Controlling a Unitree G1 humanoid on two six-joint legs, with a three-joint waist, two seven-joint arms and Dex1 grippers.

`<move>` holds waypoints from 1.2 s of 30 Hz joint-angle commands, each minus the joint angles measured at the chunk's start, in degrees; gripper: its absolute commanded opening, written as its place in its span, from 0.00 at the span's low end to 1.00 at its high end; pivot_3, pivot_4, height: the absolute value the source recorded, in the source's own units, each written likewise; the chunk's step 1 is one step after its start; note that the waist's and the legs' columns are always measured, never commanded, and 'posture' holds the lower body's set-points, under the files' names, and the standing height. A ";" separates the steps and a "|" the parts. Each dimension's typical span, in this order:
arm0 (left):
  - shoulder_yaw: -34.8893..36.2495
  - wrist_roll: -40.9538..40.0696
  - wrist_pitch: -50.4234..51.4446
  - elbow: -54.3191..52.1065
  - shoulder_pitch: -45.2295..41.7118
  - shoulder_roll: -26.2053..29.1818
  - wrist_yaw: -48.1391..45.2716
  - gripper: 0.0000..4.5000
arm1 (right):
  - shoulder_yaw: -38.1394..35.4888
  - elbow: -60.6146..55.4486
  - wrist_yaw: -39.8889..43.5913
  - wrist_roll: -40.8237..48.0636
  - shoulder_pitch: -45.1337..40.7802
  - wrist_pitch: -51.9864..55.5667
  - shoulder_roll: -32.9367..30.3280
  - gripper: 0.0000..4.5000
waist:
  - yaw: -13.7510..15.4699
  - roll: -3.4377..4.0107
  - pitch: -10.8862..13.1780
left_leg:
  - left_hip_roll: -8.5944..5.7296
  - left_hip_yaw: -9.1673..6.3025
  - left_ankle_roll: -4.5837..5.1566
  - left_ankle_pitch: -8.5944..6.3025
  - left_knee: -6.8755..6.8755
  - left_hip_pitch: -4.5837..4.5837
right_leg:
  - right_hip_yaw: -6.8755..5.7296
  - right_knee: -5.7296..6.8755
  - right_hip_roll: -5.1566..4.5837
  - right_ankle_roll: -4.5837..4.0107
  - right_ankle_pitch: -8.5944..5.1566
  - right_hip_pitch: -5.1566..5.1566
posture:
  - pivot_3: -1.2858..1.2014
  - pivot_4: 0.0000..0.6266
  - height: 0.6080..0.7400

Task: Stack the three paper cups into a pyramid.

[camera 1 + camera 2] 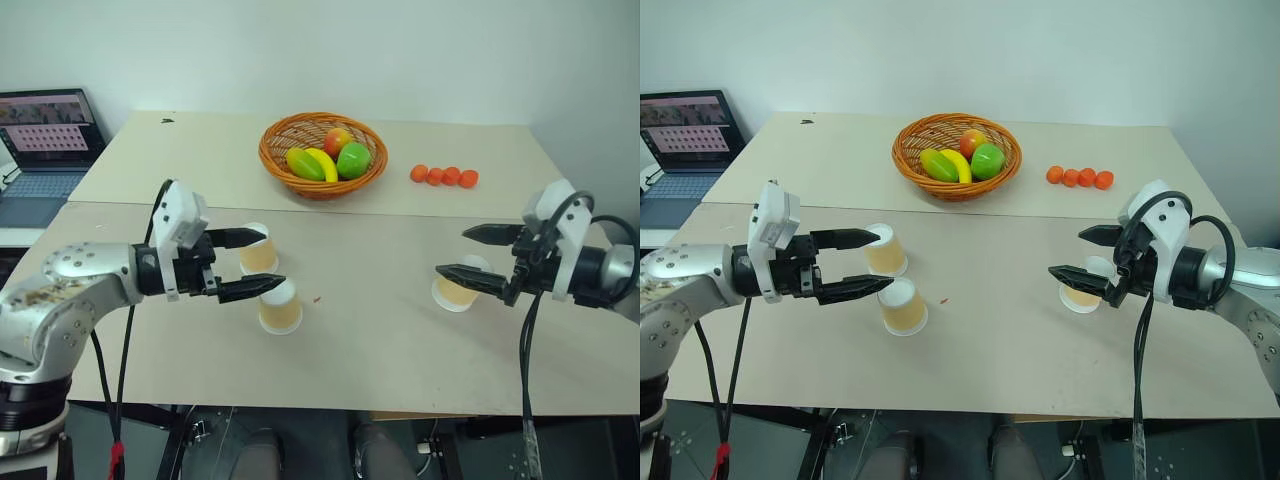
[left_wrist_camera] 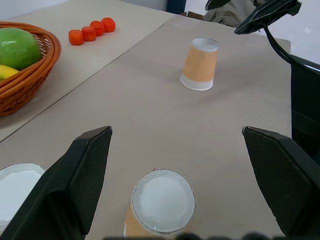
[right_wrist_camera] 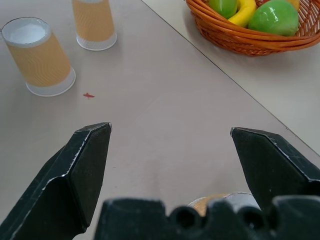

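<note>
Three paper cups stand upside down on the near table. Two are at the left: one (image 1: 259,252) farther back and one (image 1: 280,308) nearer, close together. The third cup (image 1: 457,287) stands alone at the right. My left gripper (image 1: 273,260) hovers open over the left pair, holding nothing; in the left wrist view the nearer cup (image 2: 162,202) sits below, between the fingers. My right gripper (image 1: 452,252) hangs open just above the right cup (image 3: 220,200), also empty.
A wicker basket (image 1: 322,178) with fruit sits on the far table. A row of small orange balls (image 1: 444,176) lies to its right. A laptop (image 1: 45,140) is on a side table at the far left. A seam runs between the two tables.
</note>
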 commanded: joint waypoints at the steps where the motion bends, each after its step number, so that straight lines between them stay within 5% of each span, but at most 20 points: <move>1: 2.66 0.53 -3.99 -2.24 3.70 -2.40 2.16 0.99 | -1.65 -0.24 0.03 -0.49 -0.46 0.01 0.30 1.00 | 0.03 -0.01 0.01 | 0.01 0.00 0.00 0.00 0.04 -0.01 | -0.01 0.00 0.01 0.00 0.00 0.00 | 0.52 0.24 0.95; 15: 0.52 9.26 -17.34 -2.63 19.99 -9.24 3.87 0.99 | -2.13 0.29 -0.03 -2.48 -0.76 -0.66 1.42 1.00 | 0.26 0.02 -0.02 | 0.03 0.03 0.00 0.00 0.12 0.00 | 0.03 0.05 0.03 0.02 0.06 0.00 | 0.52 0.24 0.95; 34: -9.35 18.15 -27.92 7.42 13.50 -16.35 3.95 0.99 | -5.47 -2.92 -1.93 -1.96 0.35 1.94 0.91 1.00 | 0.11 0.03 -0.02 | 0.03 0.08 0.00 0.00 0.16 0.01 | 0.09 0.03 0.03 0.10 0.09 0.01 | 0.52 0.24 0.95; 36: -9.54 18.44 -28.74 8.78 12.25 -16.93 3.76 0.84 | -6.00 -3.21 -2.04 -2.03 0.84 2.12 0.87 1.00 | 0.15 0.03 -0.02 | 0.02 0.09 0.00 0.00 0.16 0.01 | 0.10 0.04 0.03 0.10 0.10 0.01 | 0.52 0.24 0.95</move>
